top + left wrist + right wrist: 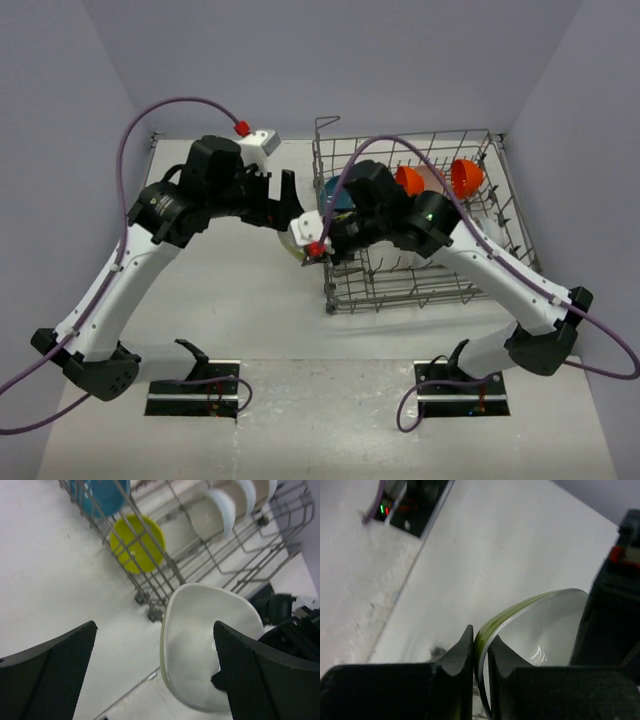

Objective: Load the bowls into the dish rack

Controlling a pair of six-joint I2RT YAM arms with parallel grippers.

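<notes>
My right gripper (pixel 480 635) is shut on the rim of a white squarish bowl (pixel 545 630) with a green outside, holding it in the air just left of the dish rack (pixel 400 300). The same bowl shows in the left wrist view (pixel 200 650) and, small, in the top view (pixel 298 240). My left gripper (pixel 155 675) is open, with the bowl between its fingers and close to the right finger (pixel 270 680). In the rack stand a blue bowl (pixel 100 495), a yellow-green bowl (pixel 137 542), white bowls (pixel 217 512) and two orange bowls (pixel 408 180).
The rack's near left corner (pixel 150 611) stands lower than the held bowl. Both arms meet over the table (pixel 230 290) at the rack's left side. Purple walls close in the table on three sides.
</notes>
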